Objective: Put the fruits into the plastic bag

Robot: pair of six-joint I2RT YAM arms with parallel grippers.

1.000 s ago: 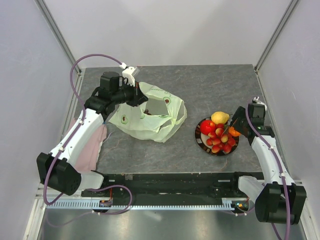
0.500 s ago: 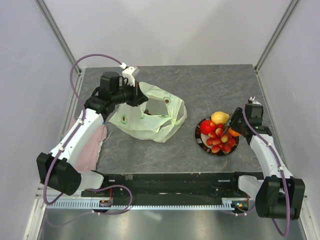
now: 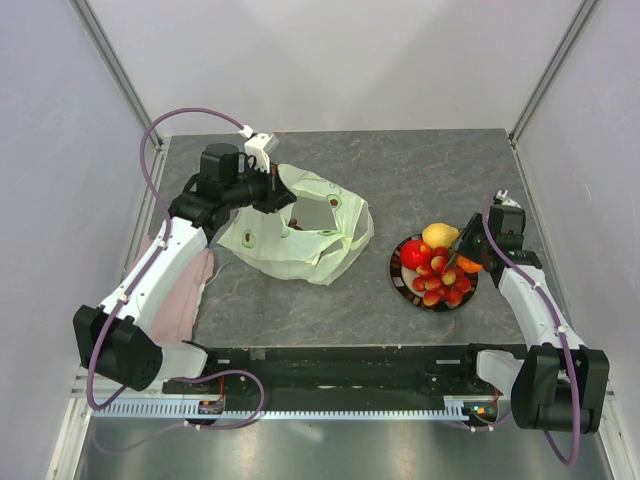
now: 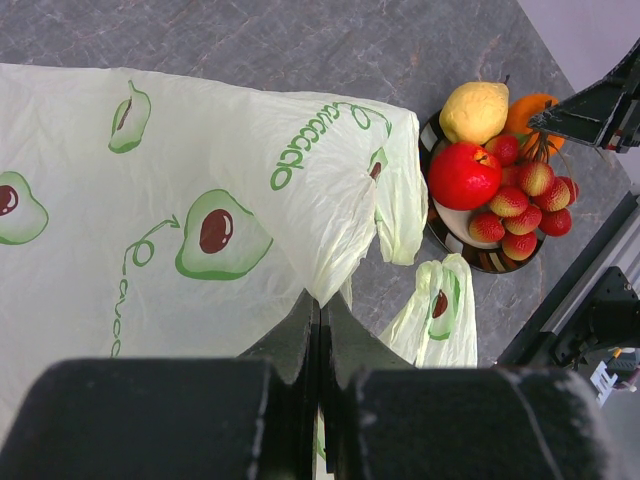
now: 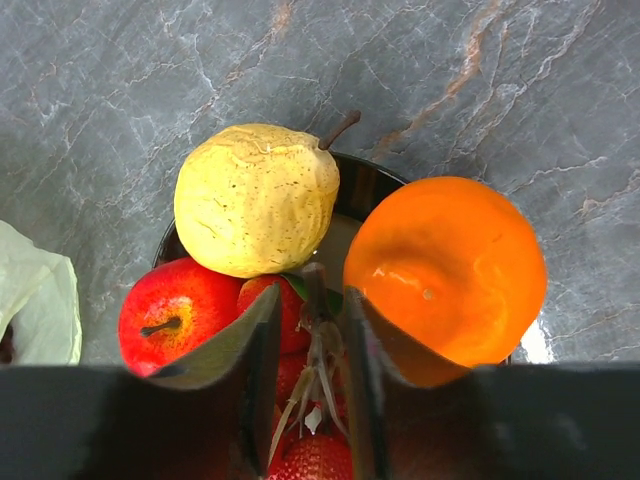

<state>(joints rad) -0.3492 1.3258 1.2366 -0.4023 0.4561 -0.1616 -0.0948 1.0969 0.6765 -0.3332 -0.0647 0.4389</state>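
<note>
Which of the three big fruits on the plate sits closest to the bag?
The red apple, on the bag-side edge of the plate; the yellow fruit and orange lie farther from the plastic bag.

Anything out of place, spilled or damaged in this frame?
Nothing spilled or damaged. Minor oddities: the pink cloth lies bunched at the left edge of the table, and the orange sits right at the rim of the plate, not well inside.

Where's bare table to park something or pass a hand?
Widest bare patch: far right of the table, behind the plate. Also a strip between the plastic bag and plate, and the near edge in front of the bag. Crowded: the plate, piled with fruit under the right pincer; left edge, with the pink cloth.
</note>
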